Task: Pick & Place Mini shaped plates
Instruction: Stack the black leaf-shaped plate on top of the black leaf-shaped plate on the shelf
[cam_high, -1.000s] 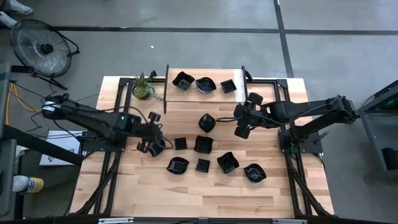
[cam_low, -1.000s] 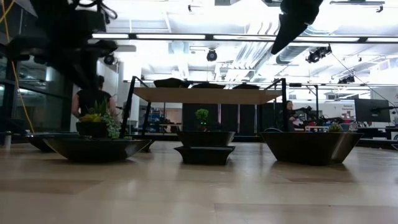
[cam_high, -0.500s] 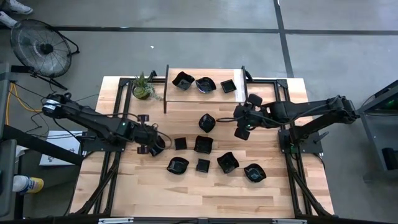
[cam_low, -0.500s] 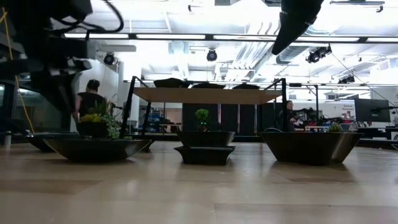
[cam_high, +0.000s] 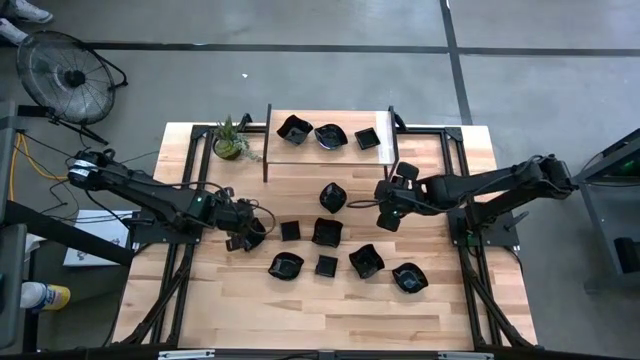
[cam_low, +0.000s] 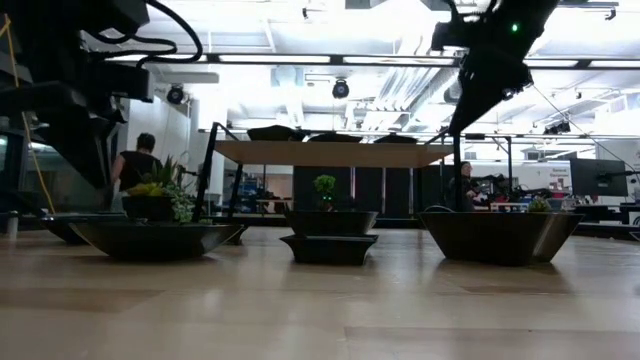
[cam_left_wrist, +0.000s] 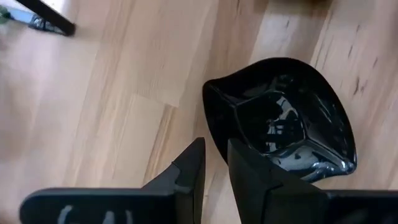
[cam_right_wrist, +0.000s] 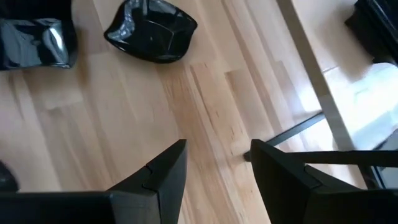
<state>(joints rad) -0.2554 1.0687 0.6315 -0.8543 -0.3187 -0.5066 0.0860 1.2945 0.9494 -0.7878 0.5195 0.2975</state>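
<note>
No readable text or labels anywhere.

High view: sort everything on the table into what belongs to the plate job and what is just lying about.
Belongs to the job:
- mini shaped plates on the table
- plates already on the raised shelf
- left gripper, at a plate's rim
- right gripper, open above bare wood

Just lying about:
- potted plant
- floor fan, off the table

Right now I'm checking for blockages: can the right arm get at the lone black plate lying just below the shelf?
Probably yes. The right gripper, jaws open and empty, hovers beside that plate with only bare tabletop between them.
</note>
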